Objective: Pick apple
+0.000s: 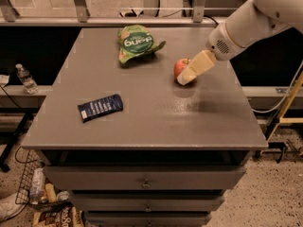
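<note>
The apple (179,67) is small, round and red-orange. It sits on the grey table (151,112), right of centre toward the far side. My gripper (188,76) comes in from the upper right on a white arm. Its cream-coloured fingers (196,67) lie over the apple's right half and hide it. The fingertips are still well above the table surface by the apple.
A green snack bag (136,43) with white lettering lies at the far middle of the table. A dark blue wrapped packet (100,107) lies at the left front. A plastic bottle (25,78) stands left of the table. Drawers sit below the front edge.
</note>
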Controlling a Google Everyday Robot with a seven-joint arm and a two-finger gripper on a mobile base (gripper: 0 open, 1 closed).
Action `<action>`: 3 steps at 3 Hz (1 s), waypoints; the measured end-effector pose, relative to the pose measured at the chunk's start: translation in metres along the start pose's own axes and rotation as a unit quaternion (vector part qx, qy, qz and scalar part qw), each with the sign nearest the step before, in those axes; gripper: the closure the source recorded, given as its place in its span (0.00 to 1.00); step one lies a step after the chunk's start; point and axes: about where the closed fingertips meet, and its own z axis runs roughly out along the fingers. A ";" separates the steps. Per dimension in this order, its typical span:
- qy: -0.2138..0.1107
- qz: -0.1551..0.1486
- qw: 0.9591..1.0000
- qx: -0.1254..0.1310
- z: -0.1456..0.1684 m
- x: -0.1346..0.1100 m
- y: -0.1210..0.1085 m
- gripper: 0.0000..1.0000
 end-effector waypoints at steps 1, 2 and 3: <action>0.005 -0.005 1.000 -0.010 0.018 -0.006 0.000 0.00; 0.013 -0.010 1.000 -0.020 0.033 -0.008 0.001 0.00; 0.016 -0.009 0.999 -0.032 0.047 -0.005 0.004 0.19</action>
